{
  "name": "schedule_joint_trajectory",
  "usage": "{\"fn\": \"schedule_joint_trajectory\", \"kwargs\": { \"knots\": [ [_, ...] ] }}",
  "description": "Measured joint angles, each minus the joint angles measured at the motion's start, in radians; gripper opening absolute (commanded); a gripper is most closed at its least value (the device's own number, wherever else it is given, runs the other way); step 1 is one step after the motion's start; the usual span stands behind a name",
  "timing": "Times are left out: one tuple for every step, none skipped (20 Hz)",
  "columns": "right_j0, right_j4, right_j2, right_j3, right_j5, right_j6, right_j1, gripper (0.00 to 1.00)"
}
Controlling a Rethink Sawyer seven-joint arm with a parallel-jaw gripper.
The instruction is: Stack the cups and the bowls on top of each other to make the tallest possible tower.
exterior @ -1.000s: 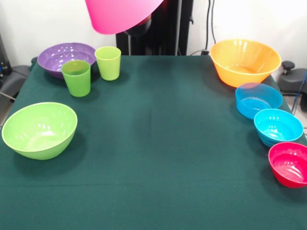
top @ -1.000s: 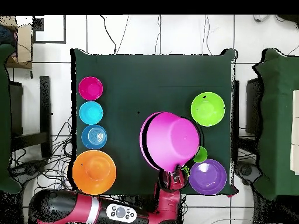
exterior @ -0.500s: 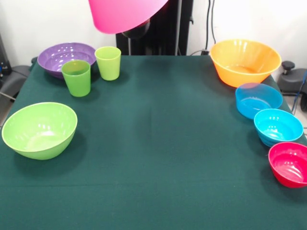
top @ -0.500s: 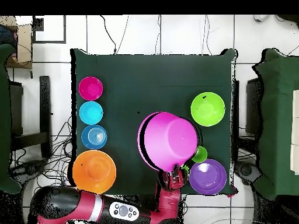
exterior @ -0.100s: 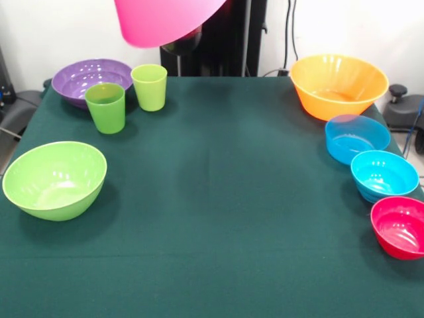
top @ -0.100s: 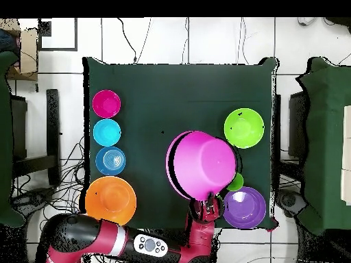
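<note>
My gripper point(top @ -0.100s: 208, 207) sits at the rim of the pink bowl point(top @ -0.100s: 201, 165), which hangs above the table point(exterior @ -0.100s: 218, 199) upside down; I cannot tell how the jaws stand, since the bowl hides most of them. In the front view the pink bowl point(exterior @ -0.100s: 165, 20) covers part of the top edge. I see the purple bowl point(exterior @ -0.100s: 89, 78), green cup point(exterior @ -0.100s: 106, 107) and lime cup point(exterior @ -0.100s: 150, 87) close together, and the lime-green bowl point(exterior @ -0.100s: 54, 179) nearer. Opposite sit the orange bowl point(exterior @ -0.100s: 338, 85), blue bowl point(exterior @ -0.100s: 356, 138), turquoise bowl point(exterior @ -0.100s: 384, 175) and red bowl point(exterior @ -0.100s: 400, 226) in a row.
</note>
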Motion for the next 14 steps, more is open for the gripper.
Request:
{"fn": "schedule_joint_trajectory", "kwargs": {
  "knots": [
    [-0.009, 0.0, 0.0, -0.006, -0.01, 0.0, 0.0, 0.0],
    [-0.012, 0.0, 0.0, -0.01, -0.015, 0.0, 0.0, 0.0],
    [-0.017, 0.0, 0.0, -0.014, -0.021, 0.0, 0.0, 0.0],
    [-0.025, 0.0, 0.0, -0.02, -0.028, 0.0, 0.0, 0.0],
    [-0.033, 0.0, 0.0, -0.027, -0.036, 0.0, 0.0, 0.0],
    [-0.04, 0.0, 0.0, -0.032, -0.041, 0.0, 0.0, 0.0],
    [-0.046, 0.0, 0.001, -0.038, -0.046, 0.0, 0.0, 0.0],
    [-0.053, 0.0, 0.001, -0.043, -0.052, 0.0, 0.0, 0.0],
    [-0.058, 0.001, 0.001, -0.047, -0.057, 0.0, 0.0, 0.0],
    [-0.062, 0.001, 0.002, -0.051, -0.061, 0.0, 0.0, 0.0],
    [-0.07, 0.001, 0.004, -0.058, -0.07, 0.0, 0.0, 0.0],
    [-0.074, 0.001, 0.004, -0.061, -0.076, 0.0, 0.0, 0.0],
    [-0.083, 0.004, 0.005, -0.07, -0.088, 0.0, 0.001, 0.0],
    [-0.086, 0.006, 0.005, -0.072, -0.094, 0.0, 0.001, 0.0]
  ]
}}
